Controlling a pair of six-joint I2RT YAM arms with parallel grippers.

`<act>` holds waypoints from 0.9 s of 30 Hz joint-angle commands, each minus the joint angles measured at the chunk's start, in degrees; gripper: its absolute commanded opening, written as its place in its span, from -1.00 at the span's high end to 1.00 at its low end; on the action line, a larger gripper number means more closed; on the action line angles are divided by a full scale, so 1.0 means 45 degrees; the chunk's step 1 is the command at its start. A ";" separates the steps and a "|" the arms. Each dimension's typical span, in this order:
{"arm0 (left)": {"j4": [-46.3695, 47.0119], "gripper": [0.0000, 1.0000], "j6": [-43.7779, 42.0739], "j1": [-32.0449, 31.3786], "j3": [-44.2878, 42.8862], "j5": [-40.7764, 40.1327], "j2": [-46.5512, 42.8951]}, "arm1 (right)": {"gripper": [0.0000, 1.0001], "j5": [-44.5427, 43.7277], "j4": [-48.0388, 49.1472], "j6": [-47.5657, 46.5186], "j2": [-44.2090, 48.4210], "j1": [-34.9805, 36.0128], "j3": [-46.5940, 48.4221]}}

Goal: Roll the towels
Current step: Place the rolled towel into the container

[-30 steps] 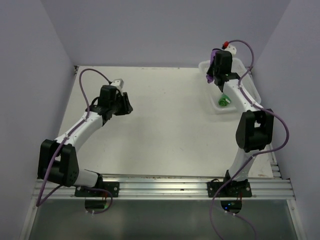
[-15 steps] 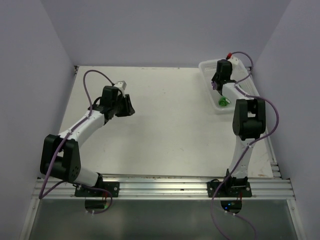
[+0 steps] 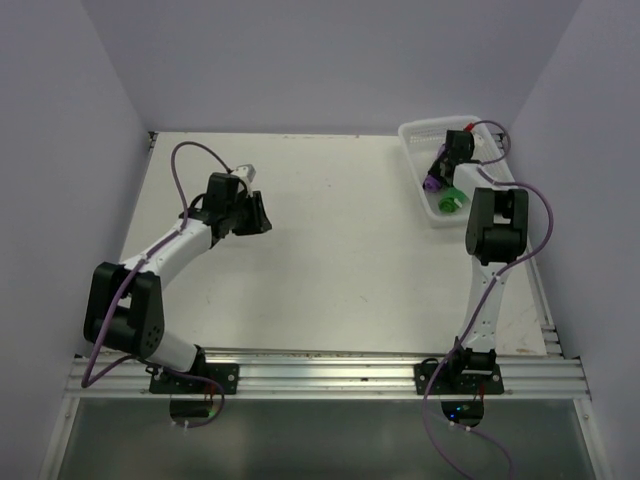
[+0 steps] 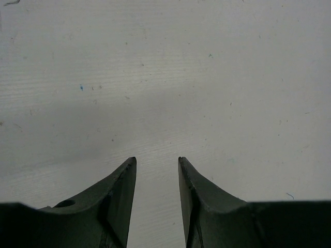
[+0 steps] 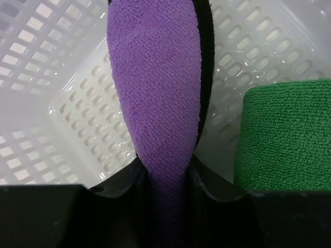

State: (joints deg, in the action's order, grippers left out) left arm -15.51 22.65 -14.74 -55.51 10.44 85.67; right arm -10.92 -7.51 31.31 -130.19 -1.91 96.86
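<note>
My right gripper (image 5: 164, 165) is shut on the rolled purple towel (image 5: 158, 88), which has a black edge and hangs down into the white lattice basket (image 5: 67, 119). The green towel (image 5: 287, 134) lies rolled in the basket just to the right of it. From above, the purple towel (image 3: 432, 184) and green towel (image 3: 449, 200) show side by side in the basket (image 3: 418, 133) under the right gripper (image 3: 440, 172). My left gripper (image 4: 156, 161) stands open over bare table, well to the left (image 3: 262, 221), with nothing between its fingers.
The basket stands at the table's far right corner, close to the right wall. Purple cables loop off both arms. Grey walls close in the table on three sides.
The right gripper has come down from above the basket into it, carrying the purple towel beside the green one. The left arm has barely moved.
</note>
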 commanded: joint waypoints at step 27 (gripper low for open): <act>0.0321 0.14 -0.0366 0.0093 -0.0302 0.1098 0.0006 | -0.31 0.0063 -0.3313 -0.0630 0.0082 -0.0102 0.3085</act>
State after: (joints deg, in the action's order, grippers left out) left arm -15.51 22.65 -14.74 -55.51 13.65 86.04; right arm -10.83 -21.82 29.61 -132.09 -2.42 109.19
